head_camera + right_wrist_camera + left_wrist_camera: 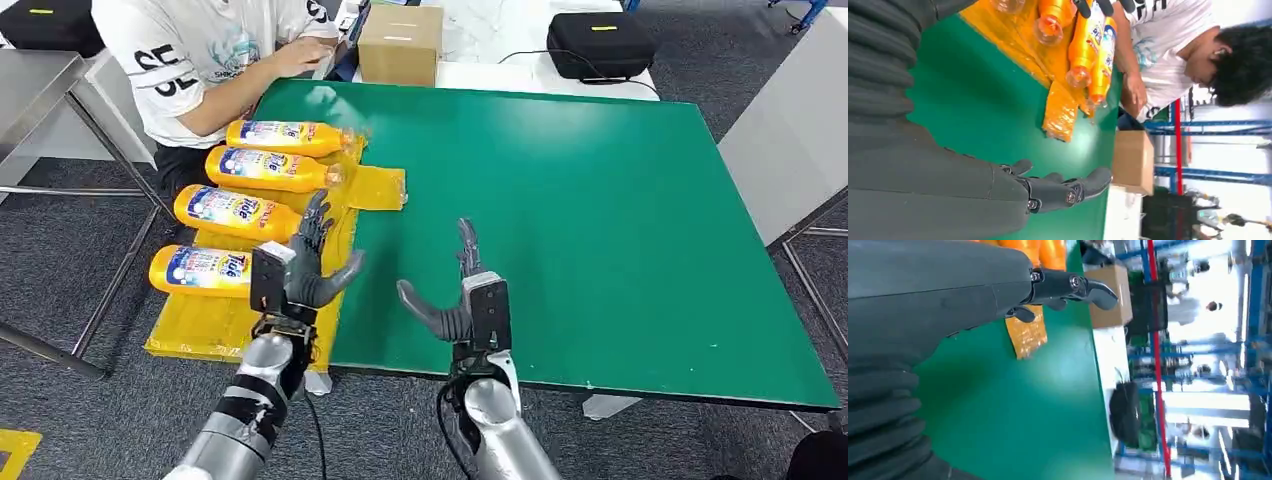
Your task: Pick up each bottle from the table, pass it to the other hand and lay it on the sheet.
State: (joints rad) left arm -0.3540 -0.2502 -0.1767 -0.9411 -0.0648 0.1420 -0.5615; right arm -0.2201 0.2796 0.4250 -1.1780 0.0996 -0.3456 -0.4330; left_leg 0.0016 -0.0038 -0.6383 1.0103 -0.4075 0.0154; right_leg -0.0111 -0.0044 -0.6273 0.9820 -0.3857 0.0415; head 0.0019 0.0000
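Both robot hands, left [300, 268] and right [458, 298], spread and empty; four bottles [250, 213] on yellow sheet [375, 187]

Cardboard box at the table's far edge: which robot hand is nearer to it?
Left, slightly. The left hand hovers by the bottles on the yellow sheet, below the cardboard box; the right hand sits lower, nearer the table's front edge.

- Four orange bottles [262, 190] with blue-white labels lie on their sides, in a row, parallel, caps pointing to the green counter's middle.
- The yellow sheet [376, 187] lies under them on the counter's left edge, wrinkled.
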